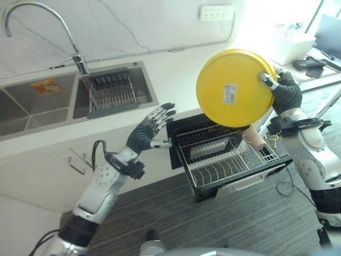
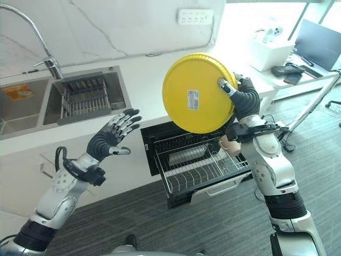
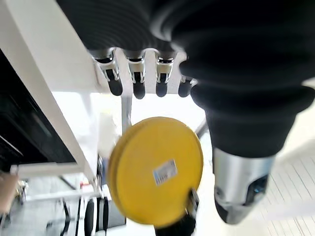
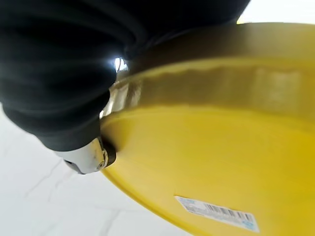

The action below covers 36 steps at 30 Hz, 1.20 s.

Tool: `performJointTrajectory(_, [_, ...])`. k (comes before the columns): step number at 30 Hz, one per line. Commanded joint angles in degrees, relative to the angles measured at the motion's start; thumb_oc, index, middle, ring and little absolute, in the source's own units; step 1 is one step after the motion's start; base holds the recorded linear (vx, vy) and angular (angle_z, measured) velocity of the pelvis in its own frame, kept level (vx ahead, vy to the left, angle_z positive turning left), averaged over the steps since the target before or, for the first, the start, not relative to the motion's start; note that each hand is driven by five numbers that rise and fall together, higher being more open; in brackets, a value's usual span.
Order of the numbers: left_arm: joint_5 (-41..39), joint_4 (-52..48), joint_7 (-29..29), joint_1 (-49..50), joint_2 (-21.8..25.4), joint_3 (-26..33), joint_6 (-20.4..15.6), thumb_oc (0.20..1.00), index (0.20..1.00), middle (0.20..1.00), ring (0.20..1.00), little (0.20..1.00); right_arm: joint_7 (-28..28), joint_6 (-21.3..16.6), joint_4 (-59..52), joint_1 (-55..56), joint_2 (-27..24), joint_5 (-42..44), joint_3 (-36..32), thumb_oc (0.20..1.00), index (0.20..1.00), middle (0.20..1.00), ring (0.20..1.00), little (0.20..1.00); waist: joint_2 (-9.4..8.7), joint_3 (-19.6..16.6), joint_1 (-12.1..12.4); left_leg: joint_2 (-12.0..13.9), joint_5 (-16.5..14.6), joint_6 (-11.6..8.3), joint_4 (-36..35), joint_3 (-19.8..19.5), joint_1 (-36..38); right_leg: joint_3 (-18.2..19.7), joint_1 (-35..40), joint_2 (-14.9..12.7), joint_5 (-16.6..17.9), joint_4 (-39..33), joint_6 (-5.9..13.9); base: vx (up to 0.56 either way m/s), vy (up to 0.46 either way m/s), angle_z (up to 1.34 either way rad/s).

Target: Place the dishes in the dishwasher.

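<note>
A white countertop (image 1: 176, 69) with a steel sink (image 1: 69, 98) is running above an open wire dishwasher rack (image 1: 224, 157). The right hand (image 1: 279, 85) is gripping a round yellow plastic plate (image 1: 232, 88) upright; the left hand (image 1: 154, 125) is hovering nearby, fingers spread wide.

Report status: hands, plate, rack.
Right hand pinching round yellow plastic plate by its rim, above open dishwasher's wire rack. Left hand open, empty, beside the rack. Nothing blocking.

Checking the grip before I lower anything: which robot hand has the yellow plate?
The right robot hand pinches the yellow plate at its rim, above the dishwasher rack. The left robot hand is open, holding nothing.
</note>
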Motion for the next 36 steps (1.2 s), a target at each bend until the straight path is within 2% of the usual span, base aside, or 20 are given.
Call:
performJointTrajectory(1, [0.3, 2.3, 4.1, -0.8, 0.6, -0.1, -1.3, 1.000, 1.000, 1.000, 1.000, 1.000, -0.2, -2.6, 0.4, -6.3, -2.7, -5.2, -2.8, 0.200, 0.200, 0.200, 0.200, 0.200, -0.03, -1.1, 1.5, 7.1, -2.2, -2.61, -0.1, -0.7, 2.3, -2.3, -1.2, -4.2, 1.9, -0.1, 2.20, 0.04, -0.021, 0.00])
performJointTrajectory(3, [-2.5, 7.1, 7.0, 1.2, -0.6, 0.7, -1.0, 1.000, 1.000, 1.000, 1.000, 1.000, -0.2, -3.0, 1.8, -6.4, -3.2, -7.4, -2.4, 0.200, 0.200, 0.200, 0.200, 0.200, -0.18, -1.1, 2.0, 6.9, -2.3, -2.50, -0.1, -1.3, 2.1, -2.1, -1.2, -4.0, 1.8, -0.1, 2.13, 0.06, -0.039, 0.00])
performJointTrajectory(4, [-0.2, 14.0, 9.5, 4.6, -1.9, 2.9, -1.5, 1.000, 1.000, 1.000, 1.000, 1.000, -0.5, -2.2, 2.1, -6.1, -3.7, -10.4, -1.9, 0.200, 0.200, 0.200, 0.200, 0.200, -0.79, -1.1, 2.8, 6.7, -2.4, -2.30, -0.1, -2.0, 2.1, -2.0, -1.1, -3.8, 1.7, -0.1, 1.98, 0.06, -0.059, 0.01])
performJointTrajectory(7, [1.8, 18.6, 9.4, 7.5, -3.0, 3.6, -0.8, 1.000, 1.000, 1.000, 1.000, 1.000, -0.2, -3.0, 2.6, -6.1, -4.4, -13.9, -1.8, 0.200, 0.200, 0.200, 0.200, 0.200, -1.04, -0.8, 3.5, 6.7, -2.2, -2.22, -0.1, -2.1, 2.1, -2.3, -0.9, -3.7, 1.7, -0.1, 1.93, 0.03, -0.029, 0.01])
performJointTrajectory(13, [4.1, 33.8, 9.0, 11.1, -7.9, 5.8, -2.6, 1.000, 1.000, 1.000, 1.000, 1.000, 2.0, -3.9, 2.1, -4.0, -6.4, -22.7, -1.6, 0.200, 0.200, 0.200, 0.200, 0.200, -1.28, -0.5, 3.9, 7.3, -2.0, -2.33, -0.1, -1.5, 2.2, -2.4, -0.7, -3.5, 1.7, -0.1, 2.22, 0.00, -0.003, 0.00])
performJointTrajectory(18, [5.1, 36.8, 8.9, 11.1, -8.4, 7.2, -3.0, 1.000, 1.000, 1.000, 1.000, 1.000, 4.9, -4.1, 1.2, -2.1, -9.0, -27.8, -1.0, 0.200, 0.200, 0.200, 0.200, 0.200, -1.42, -0.4, 3.9, 7.3, -2.0, -2.31, -0.1, -1.5, 2.0, -2.3, -0.9, -3.5, 1.8, -0.1, 2.39, 0.00, 0.000, 0.00])
performJointTrajectory(23, [5.3, 39.4, 9.4, 10.8, -8.6, 7.8, -3.4, 1.000, 1.000, 1.000, 1.000, 1.000, 6.6, -5.2, 1.5, -2.4, -10.7, -38.3, 1.8, 0.200, 0.200, 0.200, 0.200, 0.200, -1.35, -0.3, 4.1, 7.2, -2.1, -2.23, -0.1, -1.6, 2.2, -2.4, -0.7, -3.2, 1.5, -0.1, 2.29, 0.00, 0.000, 0.00])
performJointTrajectory(25, [5.3, 40.3, 9.2, 10.7, -8.5, 8.5, -3.4, 1.000, 1.000, 1.000, 1.000, 1.000, 6.4, -5.2, 2.1, -2.8, -11.6, -40.6, 2.8, 0.200, 0.200, 0.200, 0.200, 0.200, -1.40, -0.3, 4.2, 7.1, -2.2, -2.14, -0.1, -1.8, 2.4, -2.4, -0.3, -3.0, 1.3, -0.1, 2.13, 0.04, 0.005, 0.01])
performJointTrajectory(30, [5.6, 40.1, 8.2, 10.7, -7.8, 8.7, -3.3, 1.000, 1.000, 1.000, 1.000, 1.000, 3.1, -7.4, 3.7, -3.3, -14.2, -52.8, 4.5, 0.200, 0.200, 0.200, 0.200, 0.200, -1.37, 1.1, 4.9, 6.4, -2.6, -1.41, -0.1, -2.9, 4.0, -1.8, 0.4, -2.1, -0.2, 2.0, 1.30, 0.02, 0.005, 0.01])
performJointTrajectory(36, [5.3, 39.7, 7.2, 10.4, -6.4, 8.2, -2.9, 1.000, 1.000, 1.000, 1.000, 1.000, 0.1, -8.8, 7.3, -5.8, -17.5, -59.8, 7.6, 0.200, 0.200, 0.200, 0.200, 0.200, -1.51, 2.6, 6.1, 6.2, -3.2, -0.94, 1.7, -4.3, 3.8, -1.4, -0.2, -1.9, -1.5, 5.2, 1.17, 0.00, 0.000, 0.00])
